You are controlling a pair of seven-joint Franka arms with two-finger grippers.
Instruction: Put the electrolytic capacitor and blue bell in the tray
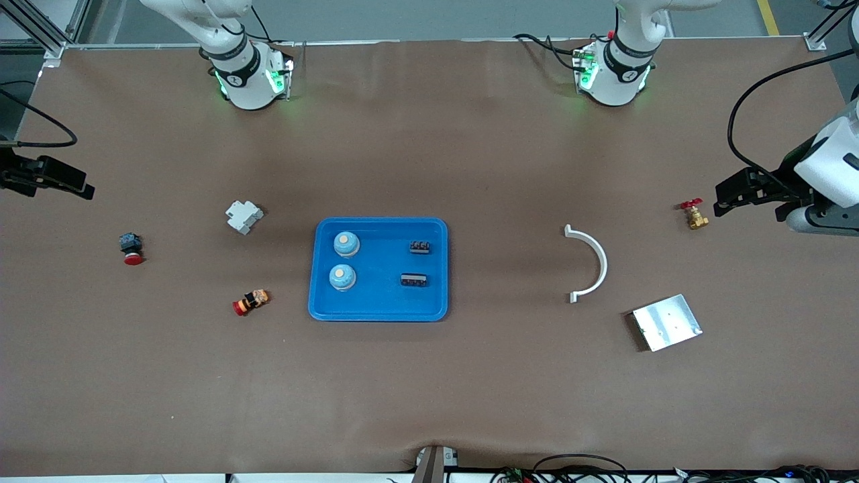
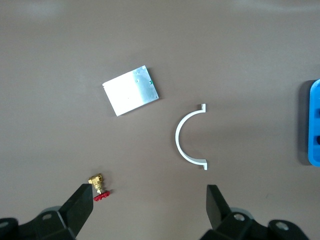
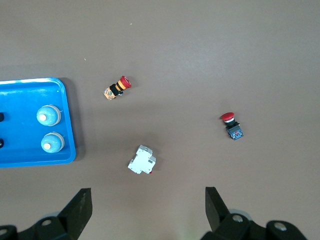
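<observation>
In the front view, the blue tray (image 1: pixel 378 305) is seen at mid-table. Two blue bells (image 1: pixel 346 244) (image 1: pixel 342 276) stand in it at the end toward the right arm, one nearer the camera than the other. Two small dark parts (image 1: pixel 419 247) (image 1: pixel 415 280), probably the capacitors though too small to be sure, lie in it toward the left arm's end. A white breaker (image 1: pixel 243 217), a red-capped button (image 1: pixel 251 302) and a red push switch (image 1: pixel 131 249) are spread on the table toward the right arm's end. A white half-ring (image 1: pixel 590 264), a silver plate (image 1: pixel 666 323) and a brass valve (image 1: pixel 695 215) lie toward the left arm's end. The left gripper (image 1: pixel 728 195) is held over the table edge by the valve, the right gripper (image 1: pixel 74 186) over the other end; both arms wait.

In the left wrist view, the left gripper (image 2: pixel 150 202) is shown with fingers wide apart and nothing between them. The valve (image 2: pixel 99 186), half-ring (image 2: pixel 188 138), plate (image 2: pixel 131 90) and a tray (image 2: pixel 314 125) edge are seen below.

In the right wrist view, the right gripper (image 3: pixel 148 206) is likewise spread and empty. The tray (image 3: pixel 70 145) with both bells (image 3: pixel 49 115) (image 3: pixel 52 143), the breaker (image 3: pixel 142 160), button (image 3: pixel 118 88) and switch (image 3: pixel 232 126) are in sight.
</observation>
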